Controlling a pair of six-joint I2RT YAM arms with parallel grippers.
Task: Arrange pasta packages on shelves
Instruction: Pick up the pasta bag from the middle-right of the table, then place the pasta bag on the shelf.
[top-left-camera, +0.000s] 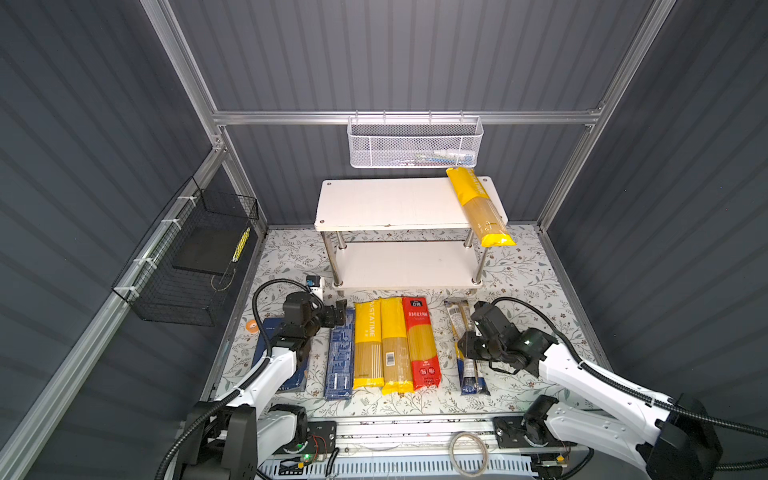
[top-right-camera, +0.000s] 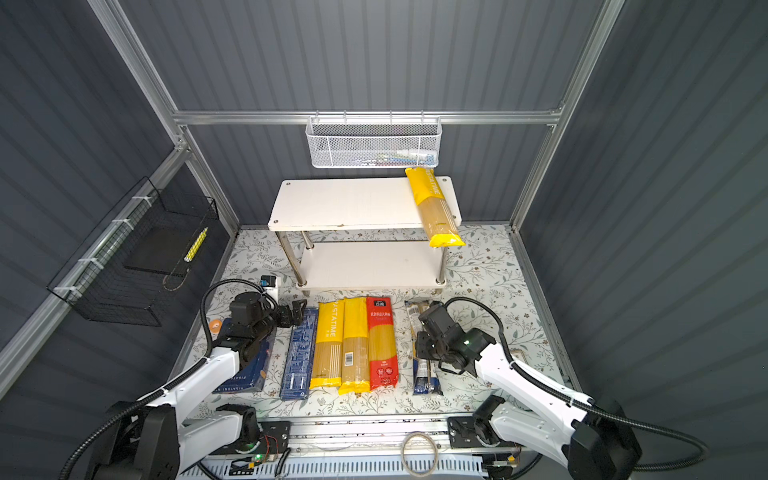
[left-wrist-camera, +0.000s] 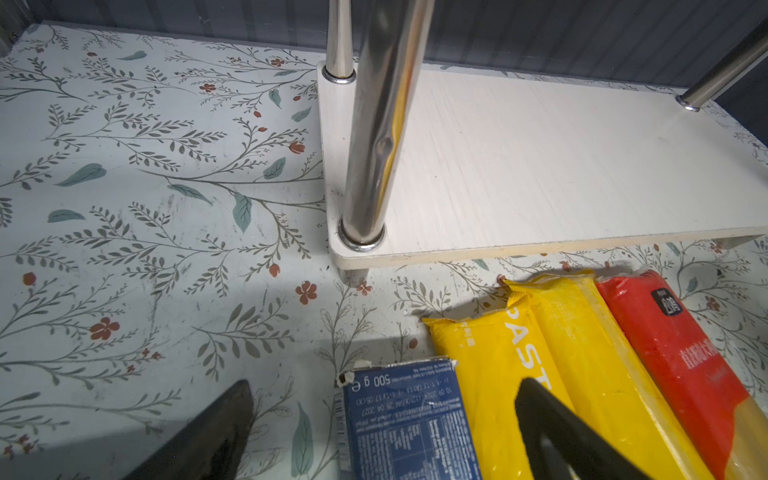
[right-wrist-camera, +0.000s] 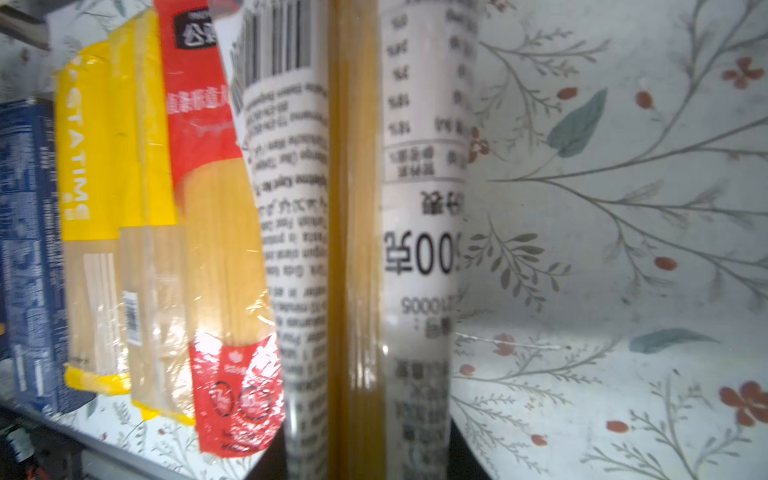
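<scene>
Jaws of the right gripper (top-left-camera: 467, 347) pinch the clear/dark-blue pack (top-left-camera: 472, 376) around mid-length; it sits on the floral mat (top-left-camera: 519, 270) in front of the shelves (top-left-camera: 395, 203), near but apart from the red bag (top-left-camera: 422, 345), while the left gripper (top-left-camera: 337, 316) gapes wide over the far end of the narrow blue box (top-left-camera: 338, 361), holding nothing. One yellow bag (top-left-camera: 478, 208) already lies on the top board's right end, overhanging the front edge. Best bet: lift level so the long floppy pack doesn't sag or slip, clear the chrome legs (top-left-camera: 331, 262), then lay it flat beside that bag or on the bare lower board (top-left-camera: 407, 266).
</scene>
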